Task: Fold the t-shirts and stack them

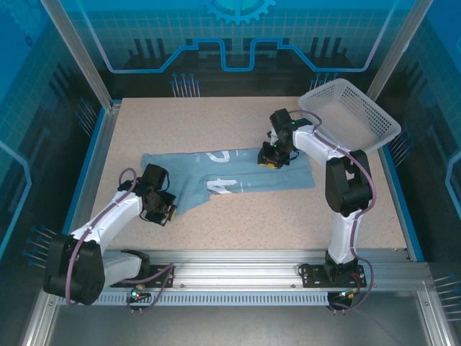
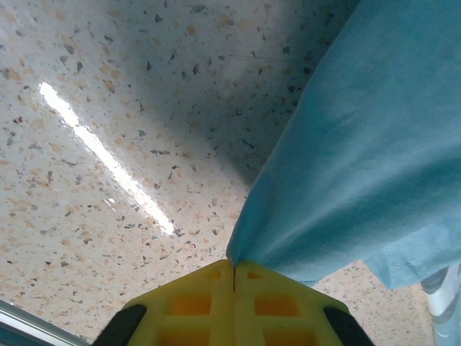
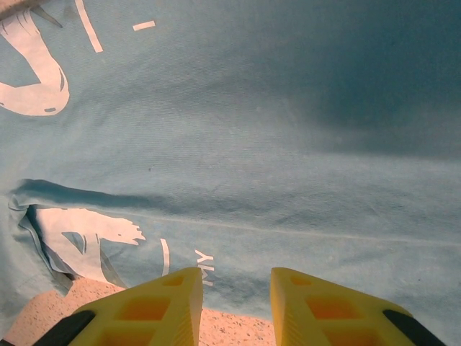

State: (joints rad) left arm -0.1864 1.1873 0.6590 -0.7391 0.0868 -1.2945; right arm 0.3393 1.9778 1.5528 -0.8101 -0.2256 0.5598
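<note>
One light grey-blue t-shirt (image 1: pixel 252 176) with white print lies folded into a long band across the middle of the table. My left gripper (image 1: pixel 164 210) sits at its near left corner. In the left wrist view the yellow jaws (image 2: pixel 234 263) are pressed together, and a point of the blue t-shirt (image 2: pixel 360 144) fabric is pinched at their tip. My right gripper (image 1: pixel 271 157) hovers over the band, right of the print. There its fingers (image 3: pixel 158 303) stand apart over the t-shirt (image 3: pixel 288 144) with nothing between them.
A white lattice basket (image 1: pixel 353 112) rests tilted at the back right corner, close behind the right arm. The speckled table (image 1: pixel 216 115) has bare room behind the shirt and along the front. Blue rails edge the left and right sides.
</note>
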